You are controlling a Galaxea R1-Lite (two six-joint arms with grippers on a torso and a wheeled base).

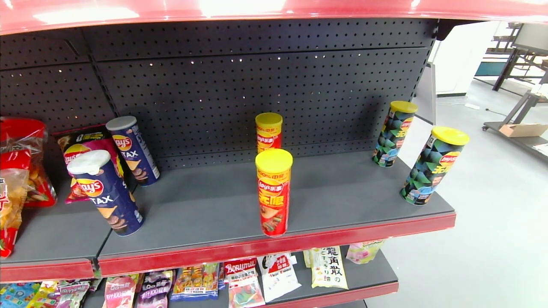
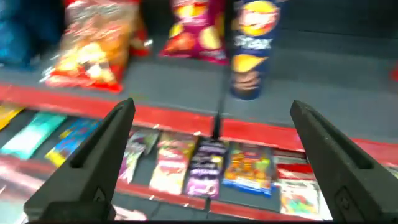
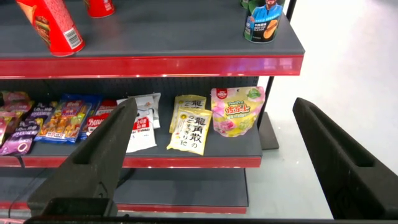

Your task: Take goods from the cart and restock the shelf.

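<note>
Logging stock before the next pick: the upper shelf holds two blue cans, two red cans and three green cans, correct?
Not quite: the head view shows two green cans, not three, the front green can and the rear green can behind it. The blue cans and red cans are two each.

- Front red can (image 1: 273, 192): red body, yellow lid, yellow band under the lid.
- Rear red can (image 1: 268, 131), behind it: same red and yellow.
- Front patterned can (image 1: 432, 166) and rear patterned can (image 1: 393, 133), right of it: black, green and teal triangles; yellow lids.
- Front navy can (image 1: 107, 192) and rear navy can (image 1: 133, 150), left of it: navy bodies, pale grey-white lids, red-and-yellow emblems.
- Chip bag (image 1: 81, 147), left of it: magenta and black.
- Shelf (image 1: 274, 246), beneath it: grey deck, red front lip.
- Back panel (image 1: 257, 85), behind it: black, regular grid of small holes.
</note>
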